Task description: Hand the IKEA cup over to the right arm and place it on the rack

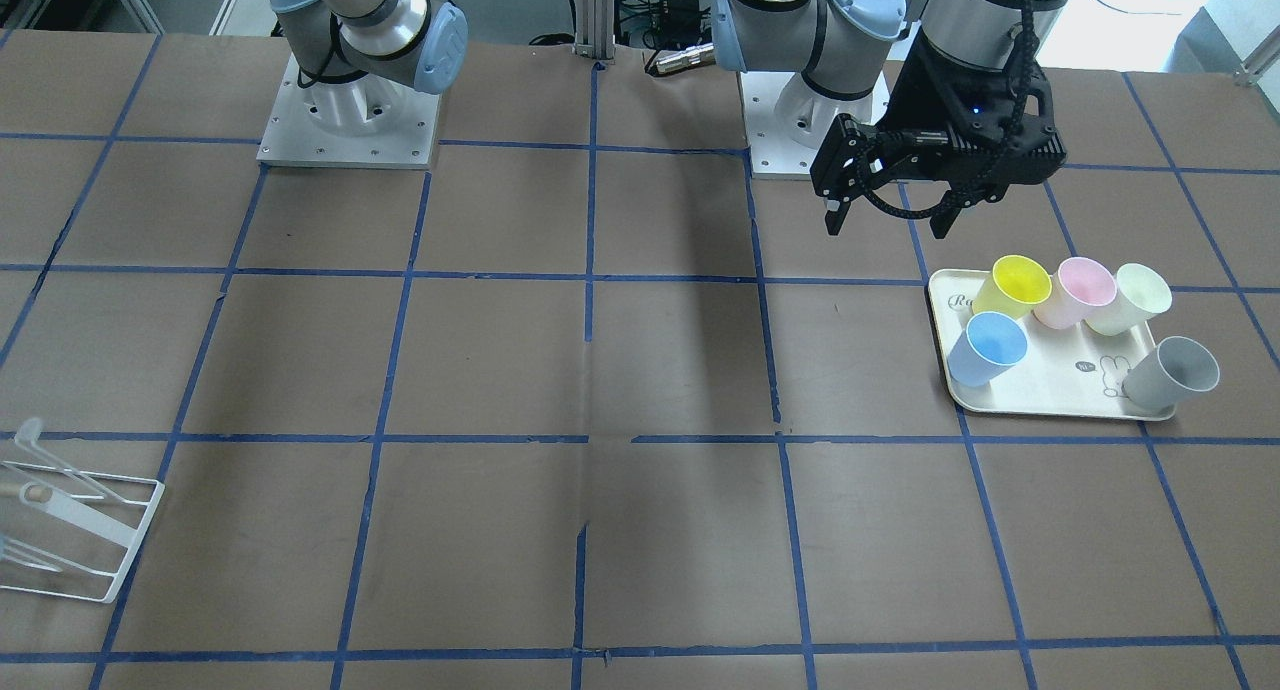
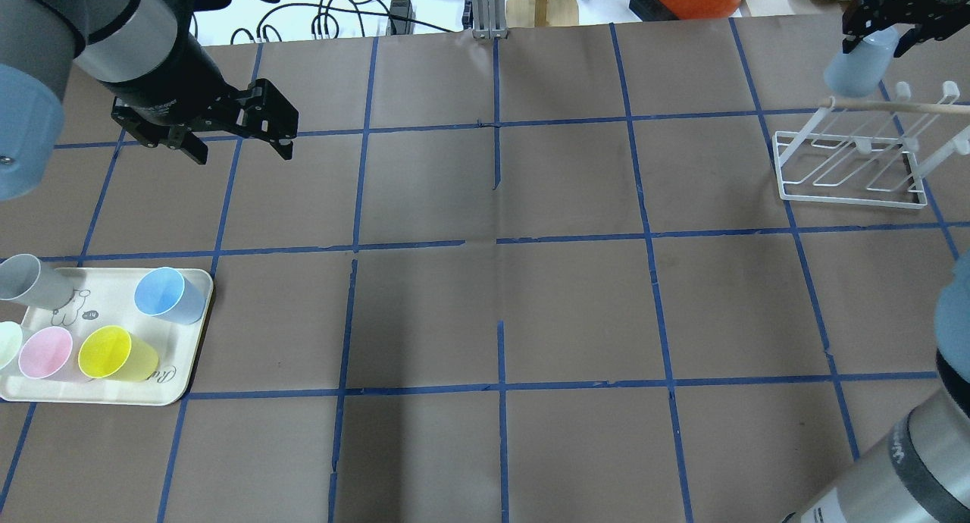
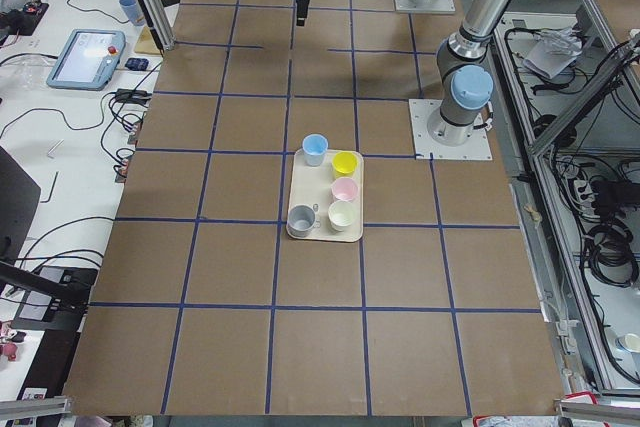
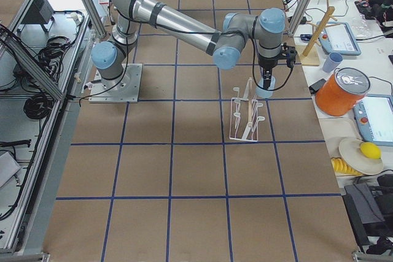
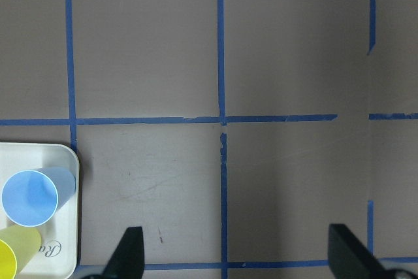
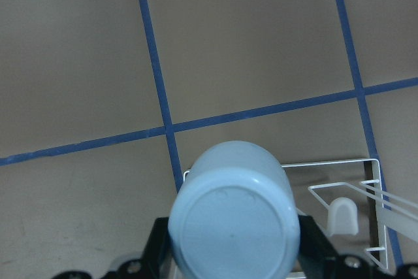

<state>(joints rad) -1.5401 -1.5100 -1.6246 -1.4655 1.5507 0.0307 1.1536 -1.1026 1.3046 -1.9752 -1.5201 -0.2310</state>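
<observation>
Pale blue tapered plastic cup (image 2: 860,68) is held inverted, clamped between the right gripper (image 6: 232,253) fingers, over the white wire rack (image 2: 852,200) at the table's (image 2: 530,303) far right corner. Left gripper (image 2: 242,150) fingers are spread, empty. If released off a prong, the cup could topple and roll away.

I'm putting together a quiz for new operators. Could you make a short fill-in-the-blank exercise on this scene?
1. The right gripper holds a pale ___ cup near the rack.
2. The left gripper is empty and its jaws are ___.
3. The tray carries ___ cups.
Missing words: blue; open; five.
</observation>
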